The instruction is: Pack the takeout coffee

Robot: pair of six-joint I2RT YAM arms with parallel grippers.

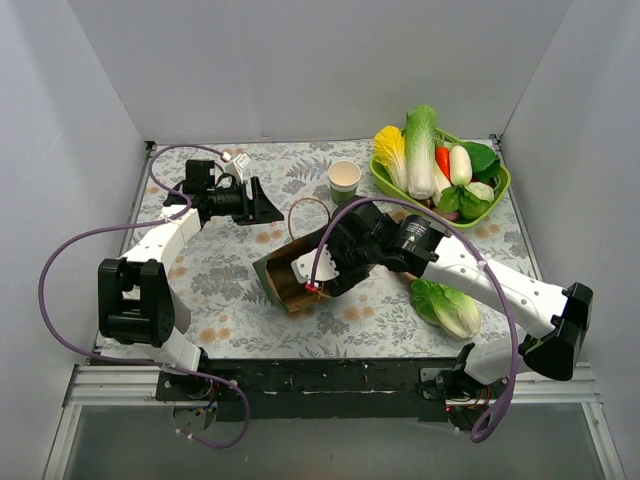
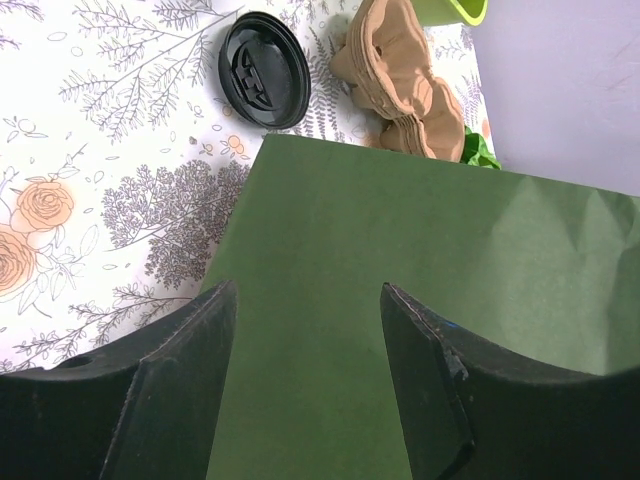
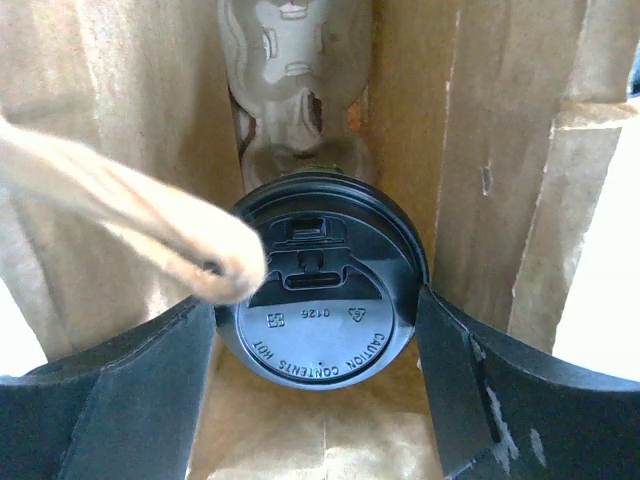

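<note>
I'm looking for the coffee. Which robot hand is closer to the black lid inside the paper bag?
Right. The right gripper is inside the bag, its fingers pressed on both sides of the black lid. The left gripper is outside, facing the bag's green wall.

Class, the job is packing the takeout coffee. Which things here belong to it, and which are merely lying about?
Belongs: lidded coffee cup, green paper bag, open paper cup, loose black lid, pulp cup tray.
Lying about: green basket of vegetables, loose napa cabbage.
</note>
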